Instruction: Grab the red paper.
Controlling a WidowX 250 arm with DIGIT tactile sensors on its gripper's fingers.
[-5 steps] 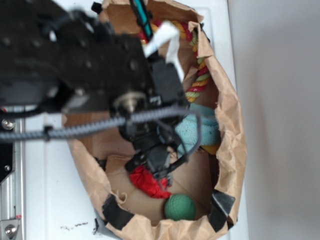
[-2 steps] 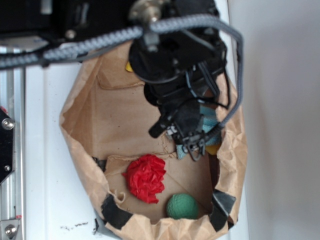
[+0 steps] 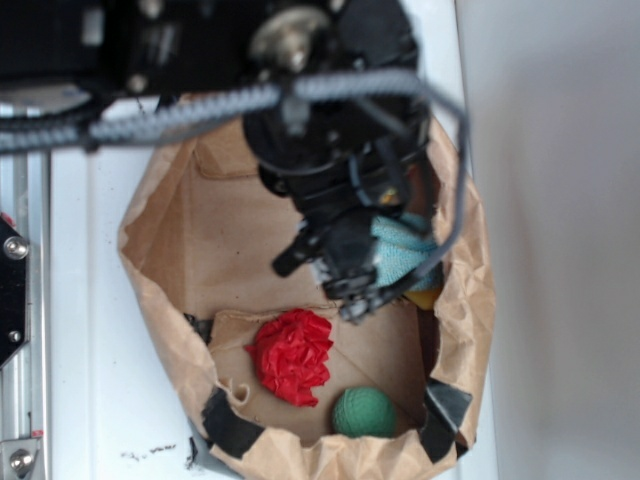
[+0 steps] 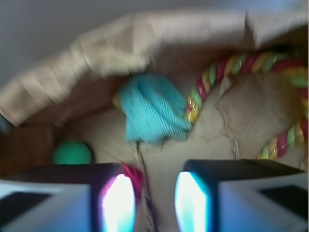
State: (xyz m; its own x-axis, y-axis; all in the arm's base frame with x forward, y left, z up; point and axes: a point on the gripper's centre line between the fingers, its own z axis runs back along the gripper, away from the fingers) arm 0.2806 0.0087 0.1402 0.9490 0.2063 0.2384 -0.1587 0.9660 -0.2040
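The red paper (image 3: pixel 291 356) is bright red and scrunched up into a ruffly ball, like a flower. It lies on the floor of the brown paper bag (image 3: pixel 170 240), near the front. Nothing holds it. A green ball (image 3: pixel 363 413) sits just beside it.

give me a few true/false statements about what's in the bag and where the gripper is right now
1. The red paper lies on the floor of the brown paper bag. True.
2. The gripper is clamped on the red paper. False: it hangs open above the bag, holding nothing.
3. The green ball sits beside the red paper. True.
4. The blue cloth is outside the bag. False: it lies inside, next to the striped rope.
5. The green ball rests on the blue cloth. False: they lie apart.
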